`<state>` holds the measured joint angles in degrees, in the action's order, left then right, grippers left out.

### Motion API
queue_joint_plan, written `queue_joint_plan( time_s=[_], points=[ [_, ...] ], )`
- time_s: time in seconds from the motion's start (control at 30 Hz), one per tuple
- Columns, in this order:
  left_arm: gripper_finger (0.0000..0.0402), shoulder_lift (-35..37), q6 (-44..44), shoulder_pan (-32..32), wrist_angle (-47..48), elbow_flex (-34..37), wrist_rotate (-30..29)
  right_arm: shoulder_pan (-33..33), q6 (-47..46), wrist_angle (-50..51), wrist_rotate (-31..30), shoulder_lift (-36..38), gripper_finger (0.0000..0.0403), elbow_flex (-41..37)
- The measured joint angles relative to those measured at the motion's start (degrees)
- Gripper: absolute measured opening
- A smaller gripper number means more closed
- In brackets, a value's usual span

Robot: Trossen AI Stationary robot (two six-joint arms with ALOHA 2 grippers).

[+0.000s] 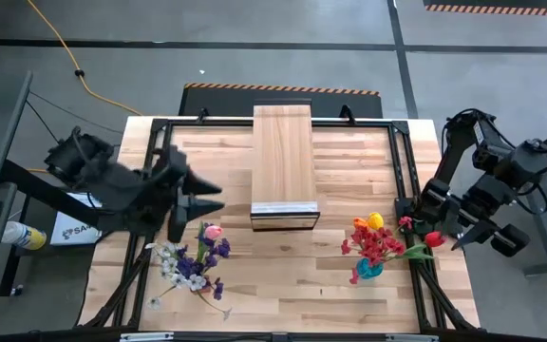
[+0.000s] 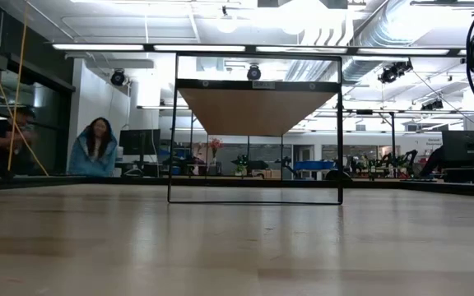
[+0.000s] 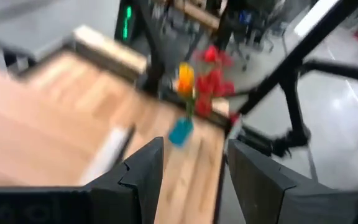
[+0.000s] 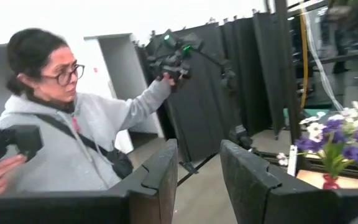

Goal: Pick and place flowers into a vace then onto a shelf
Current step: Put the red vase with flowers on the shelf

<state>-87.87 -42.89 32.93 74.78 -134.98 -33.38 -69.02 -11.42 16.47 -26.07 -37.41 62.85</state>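
L gripper [image 1: 209, 197], blocky dark fingers [image 3: 143, 168] apart, empty

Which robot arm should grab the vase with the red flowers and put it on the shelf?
Probably the right. The right gripper hangs by the table's right edge, close beside the blue vase of red flowers. The left gripper is across the table, over the purple bunch. Both grippers are open and hold nothing.

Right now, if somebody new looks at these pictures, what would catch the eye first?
Probably the bright red, orange and yellow flowers in a blue vase on the table's right side, beside the right gripper. Next, the purple and white bunch on the left, under the open left gripper. The shelf stands bare in the middle.
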Motion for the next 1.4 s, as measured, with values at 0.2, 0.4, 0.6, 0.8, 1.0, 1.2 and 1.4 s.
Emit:
queue_joint_plan(
  time_s=[0.2, 0.4, 0.6, 0.8, 1.0, 1.2, 1.4],
  points=[
    [0.0211, 0.47, -13.80, 4.56, 9.43, 0.00, 5.95, -0.01, 2.01, -3.14, -5.81, -0.92, 0.0114, 0.00],
    [0.0211, 0.93, -23.94, 10.48, 14.76, 0.00, 10.07, -0.01, 4.19, -6.10, -10.09, -1.89, 0.0114, 0.09],
    [0.0211, 0.93, -26.92, 17.34, 15.31, 0.06, 8.67, -0.01, 4.44, -8.70, -12.85, -3.99, 0.0114, 0.09],
    [0.0211, 0.93, -26.47, 23.97, 15.27, 0.09, 2.51, -0.01, 5.28, -12.20, -14.73, -6.60, 0.0114, 0.07],
    [0.0211, 0.82, -23.61, 28.86, 15.25, 0.09, -2.04, -0.01, 10.34, -17.44, -14.83, -8.58, 0.0114, 0.07],
    [0.0211, 0.81, -9.86, 29.76, 15.24, 0.09, -4.22, 0.00, 11.91, -18.52, -18.96, -8.96, 0.0114, 0.05],
    [0.0211, 3.09, -0.40, 29.76, 15.22, 0.11, -7.87, 0.00, 11.93, -18.52, -21.71, -8.90, 0.0114, 0.04]
  ],
)
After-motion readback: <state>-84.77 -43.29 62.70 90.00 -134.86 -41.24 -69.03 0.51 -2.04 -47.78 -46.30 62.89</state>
